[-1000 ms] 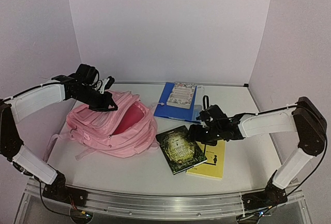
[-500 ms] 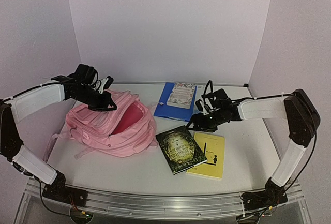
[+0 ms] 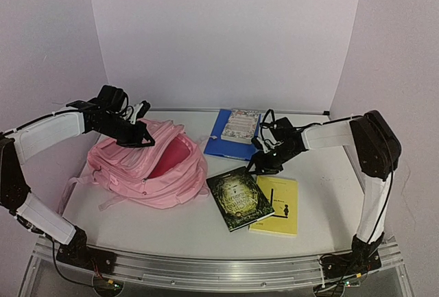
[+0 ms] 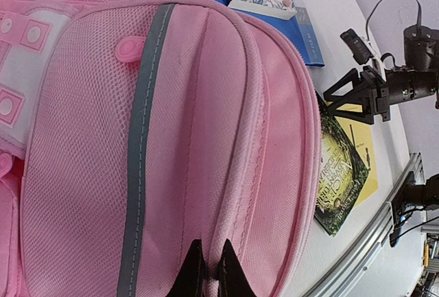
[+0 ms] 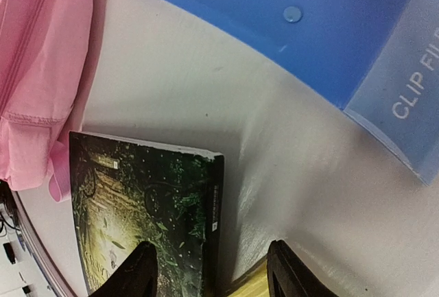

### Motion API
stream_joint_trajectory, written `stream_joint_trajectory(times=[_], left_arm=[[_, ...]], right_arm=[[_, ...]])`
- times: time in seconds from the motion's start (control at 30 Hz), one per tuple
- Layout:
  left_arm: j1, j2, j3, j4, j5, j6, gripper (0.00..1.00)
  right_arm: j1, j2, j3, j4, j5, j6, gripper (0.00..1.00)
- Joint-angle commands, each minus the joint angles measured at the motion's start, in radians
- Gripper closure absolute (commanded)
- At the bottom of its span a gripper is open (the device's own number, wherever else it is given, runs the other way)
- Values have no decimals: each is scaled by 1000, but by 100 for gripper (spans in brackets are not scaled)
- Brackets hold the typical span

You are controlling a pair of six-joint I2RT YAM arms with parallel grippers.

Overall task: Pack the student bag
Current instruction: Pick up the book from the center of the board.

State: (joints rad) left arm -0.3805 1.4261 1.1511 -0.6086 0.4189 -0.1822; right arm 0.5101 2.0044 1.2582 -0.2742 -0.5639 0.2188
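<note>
Bag (image 3: 147,167) lies on desk (image 3: 322,173), left side, mouth open. Left gripper (image 3: 140,134) closed on bag's far rim. Right gripper (image 3: 259,165) jaws apart, straddling green book (image 3: 240,197) at far-right corner, mid-desk.

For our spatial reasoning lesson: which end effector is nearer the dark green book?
Right. The right end effector hangs over a far corner of the dark green book; the left end effector is far off, pinching the student bag.

Dark green book (image 3: 239,197) overlaps yellow book (image 3: 281,204) — floral book (image 3: 240,125) lies on blue folder (image 3: 223,146).
</note>
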Motion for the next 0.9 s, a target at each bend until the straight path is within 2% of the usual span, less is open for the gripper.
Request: stream_joint_trajectory(times=[0.0, 0.23, 0.43, 0.57, 0.67, 0.87], left_arm=[[1, -40, 29, 102, 71, 21, 100], [2, -41, 31, 103, 74, 23, 100], [1, -39, 32, 102, 74, 24, 100], [1, -41, 30, 102, 77, 24, 100], [1, -41, 29, 103, 78, 24, 100], [1, -43, 31, 101, 73, 24, 100]], right_arm=[[4, 62, 59, -103, -79, -89, 47], [4, 140, 115, -146, -166, -105, 50], [5, 184, 149, -143, -241, -54, 57], [4, 206, 168, -132, -260, -14, 69], [4, 200, 167, -102, -274, 25, 82], [4, 118, 128, -19, -308, 111, 100]])
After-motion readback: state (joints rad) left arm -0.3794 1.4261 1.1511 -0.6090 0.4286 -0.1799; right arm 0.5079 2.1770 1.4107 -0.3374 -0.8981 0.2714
